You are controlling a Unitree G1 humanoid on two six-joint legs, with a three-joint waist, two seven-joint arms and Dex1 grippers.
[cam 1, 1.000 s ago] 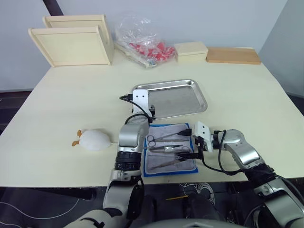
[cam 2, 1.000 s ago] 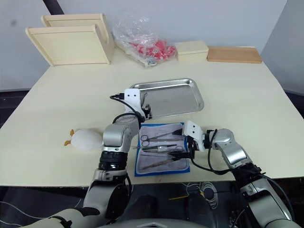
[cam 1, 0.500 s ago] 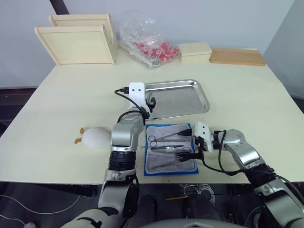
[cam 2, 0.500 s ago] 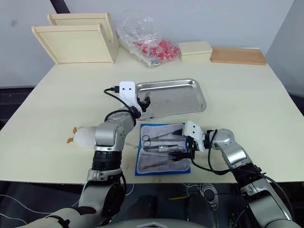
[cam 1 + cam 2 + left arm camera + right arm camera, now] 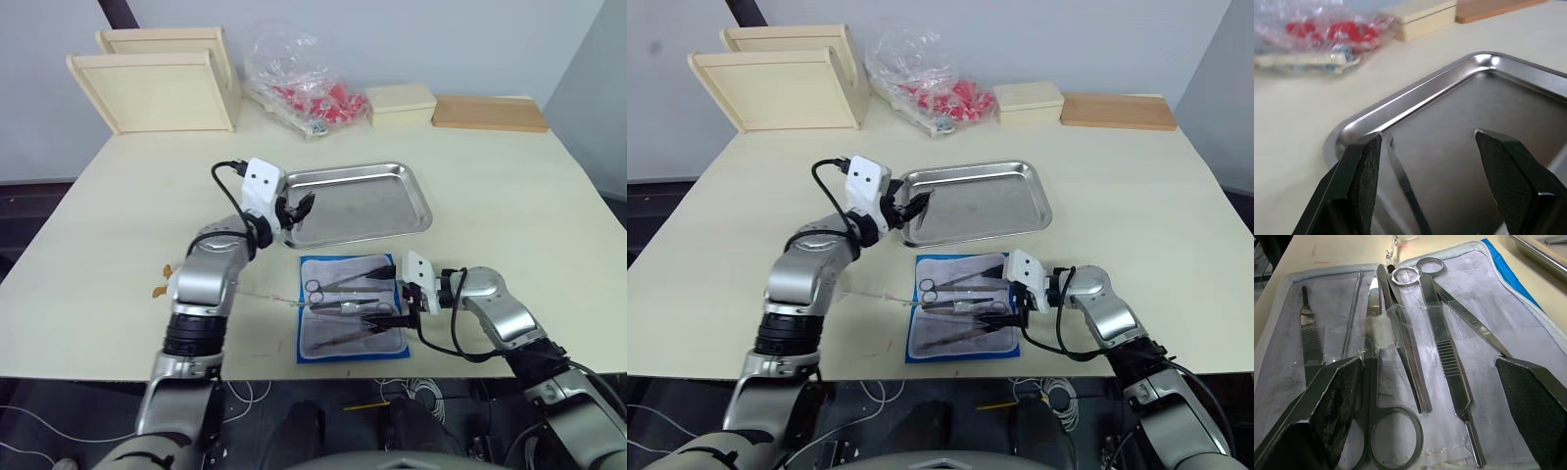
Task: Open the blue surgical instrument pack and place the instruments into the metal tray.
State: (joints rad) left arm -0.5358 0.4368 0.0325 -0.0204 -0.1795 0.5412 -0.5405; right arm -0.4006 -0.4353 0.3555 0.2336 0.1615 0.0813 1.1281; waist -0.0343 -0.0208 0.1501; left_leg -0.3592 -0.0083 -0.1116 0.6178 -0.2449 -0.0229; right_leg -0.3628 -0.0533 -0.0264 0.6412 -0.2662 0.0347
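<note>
— Where's the pack?

— The blue surgical instrument pack [image 5: 352, 319] lies open at the near table edge, lining up. My right gripper [image 5: 401, 309] sits at its right side, fingers [image 5: 1332, 401] spread wide apart over the instruments [image 5: 1400, 352], gripping none.

— And your left?

— My left gripper [image 5: 297, 208] hovers beyond the pack, over the near-left corner of the metal tray [image 5: 416, 201], fingers [image 5: 1364, 176] apart, nothing between them. A slim dark tool [image 5: 1405, 188] lies in that corner.
</note>
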